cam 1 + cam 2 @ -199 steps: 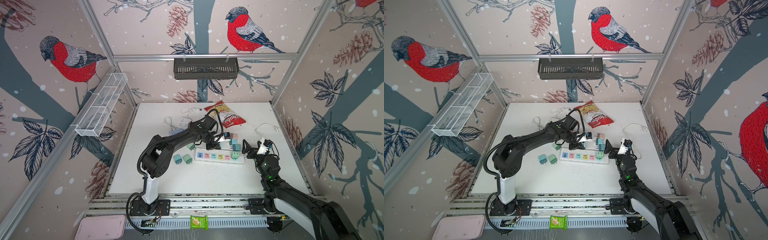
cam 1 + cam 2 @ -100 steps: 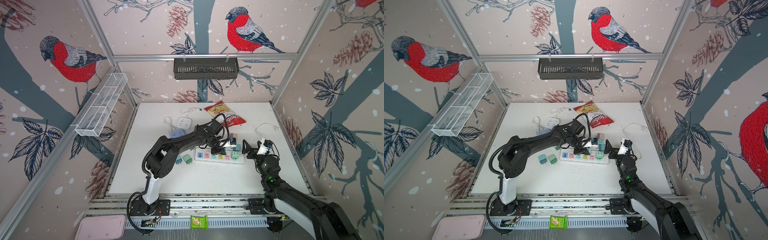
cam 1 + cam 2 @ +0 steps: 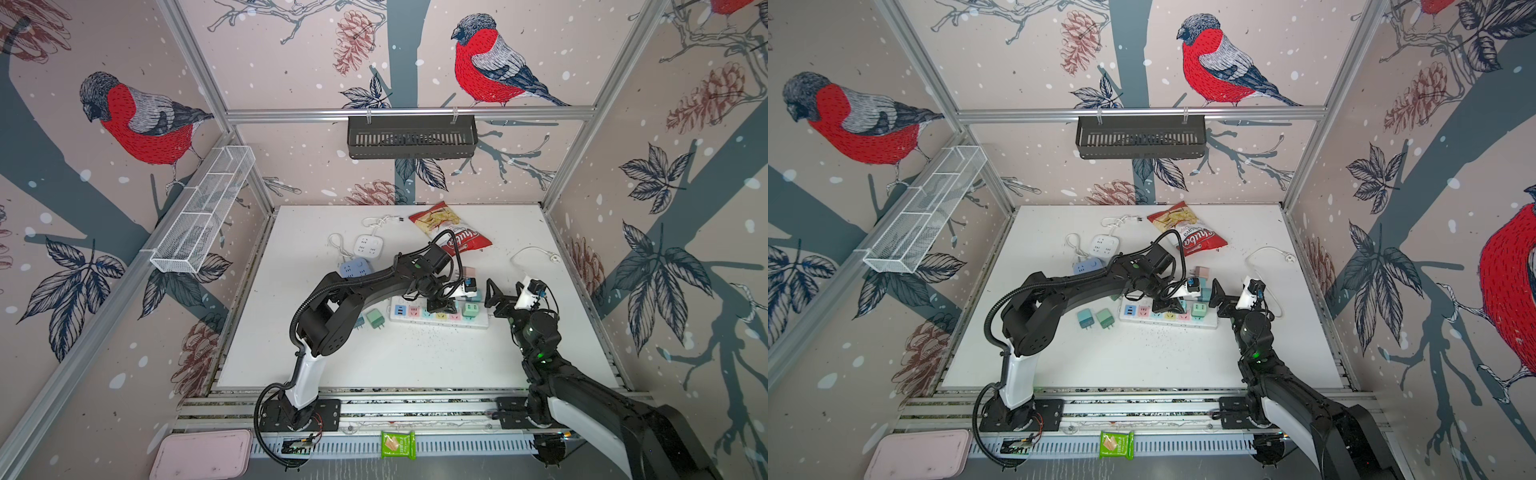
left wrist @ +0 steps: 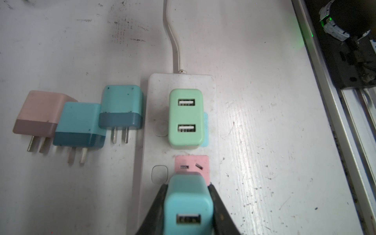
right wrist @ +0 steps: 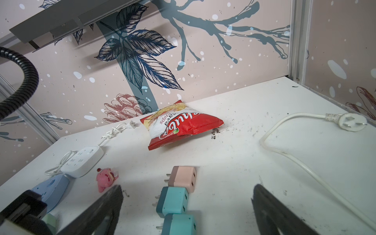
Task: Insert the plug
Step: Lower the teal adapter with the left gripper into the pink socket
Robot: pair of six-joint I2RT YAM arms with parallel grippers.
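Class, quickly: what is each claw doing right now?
Left claw: shut on the teal charger plug.
Right claw: open, holding nothing.

Both top views overhead on whole table (image 3: 415,361), left wrist close above power strip (image 4: 157,97), right wrist low, facing 12 o'clock chip bag (image 5: 179,126)

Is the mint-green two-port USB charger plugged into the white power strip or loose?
Plugged in: the mint-green charger stands upright on the white power strip, prongs hidden.
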